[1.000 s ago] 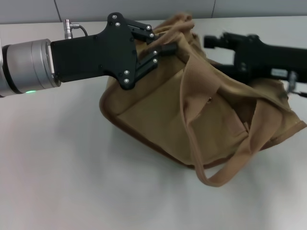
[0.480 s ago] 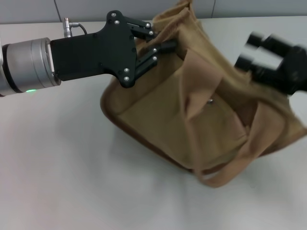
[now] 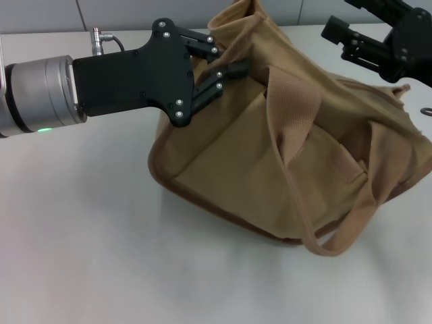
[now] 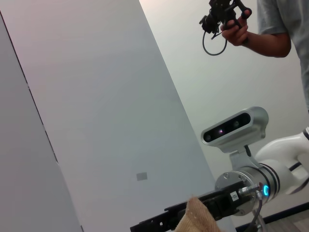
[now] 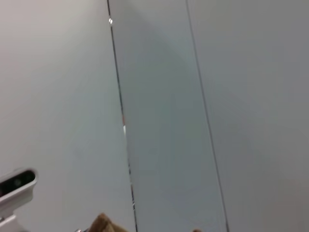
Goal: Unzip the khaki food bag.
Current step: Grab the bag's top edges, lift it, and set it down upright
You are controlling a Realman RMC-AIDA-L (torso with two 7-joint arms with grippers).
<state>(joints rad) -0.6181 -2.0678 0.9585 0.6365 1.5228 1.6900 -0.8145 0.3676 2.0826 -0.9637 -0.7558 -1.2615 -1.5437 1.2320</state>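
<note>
Head view: large boxy tan canvas food bag [image 3: 283, 155] tipped over on the pale grey tabletop [image 3: 88, 250], front pocket face turned up toward the camera, one wide woven strap handle [image 3: 297, 135] draped across that face and looping down past the bag's lower right corner. Black left gripper [image 3: 226, 61], carried on a silver-collared arm reaching in from the left side, clamped onto the bag's upper left corner (fingers nearly together, a fold of tan fabric pinched between them). Corner of canvas standing up just behind those fingers. Black right gripper [image 3: 364, 34] at the upper right, raised above the bag's far right end, apart from the fabric; fingers spread, nothing between them. Small loop of the right arm's cable at the far right edge, just beyond the bag.

Left wrist view: mostly pale wall panels and seams. A tuft of tan canvas at the lower edge (part of the bag), a black bar of the other arm behind it. A white and silver arm with a camera module [image 4: 235, 129] to one side. A person's hand [image 4: 236, 31] holding a small black device with a cable loop.

Right wrist view: grey wall panels with a dark seam; a scrap of tan fabric at the edge; own fingers not shown.
</note>
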